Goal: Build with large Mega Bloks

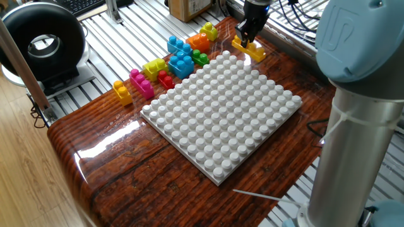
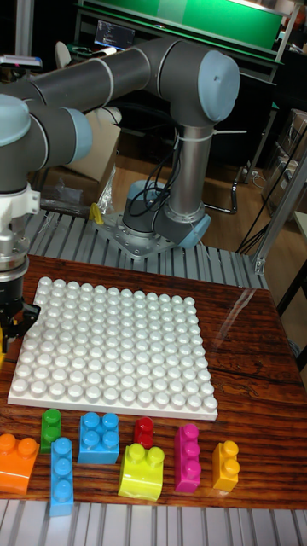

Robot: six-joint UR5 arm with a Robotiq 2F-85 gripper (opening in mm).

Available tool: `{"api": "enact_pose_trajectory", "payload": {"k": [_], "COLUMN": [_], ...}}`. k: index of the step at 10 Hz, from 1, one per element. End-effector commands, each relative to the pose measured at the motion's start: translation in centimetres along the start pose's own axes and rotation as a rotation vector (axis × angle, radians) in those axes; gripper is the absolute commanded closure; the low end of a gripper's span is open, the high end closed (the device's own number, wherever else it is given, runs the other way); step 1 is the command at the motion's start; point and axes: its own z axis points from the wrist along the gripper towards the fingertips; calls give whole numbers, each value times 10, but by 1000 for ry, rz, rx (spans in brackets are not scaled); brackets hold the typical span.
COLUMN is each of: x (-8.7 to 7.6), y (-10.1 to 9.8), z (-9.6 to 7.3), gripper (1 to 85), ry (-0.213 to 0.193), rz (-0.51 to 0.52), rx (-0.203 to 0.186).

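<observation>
The arm reaches out from its grey base [image 2: 166, 226] and bends down over the far edge of the white baseplate [image 1: 222, 110]. Its wrist points straight down, and the hand [image 1: 247, 39] is closed on a long yellow brick [image 1: 248, 49]. That brick hangs just above the wooden counter [image 1: 113, 151], tilted a little, beside the baseplate's corner; in the tall fixed view only a sliver of it shows at the left edge under the hand [image 2: 12, 322].

The other bricks lie loose on the counter along one side of the baseplate, none on its studs. In the tall fixed view they run left to right: an orange brick [image 2: 17, 461], a small green one [image 2: 51, 429], a long blue one [image 2: 61, 474], a square blue one [image 2: 99, 438], a small red one [image 2: 144, 432], a lime one [image 2: 141, 471], a magenta one [image 2: 188, 457] and a yellow-orange one [image 2: 226, 465]. In the fixed view one more yellow brick [image 1: 209, 30] sits past the orange one.
</observation>
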Motion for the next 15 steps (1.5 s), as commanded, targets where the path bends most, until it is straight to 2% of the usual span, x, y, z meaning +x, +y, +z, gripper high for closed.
{"api": "enact_pose_trajectory", "payload": {"k": [1,4,11,15], "x": [4,8,12,17], "y": [15,28,46,45], "z": [-3,-6,1,3], "gripper": [847,847,847,847], "ry": [-4,11,3,14], "rz": [26,38,11,-46], "rx": [-11,-9,17,17]}}
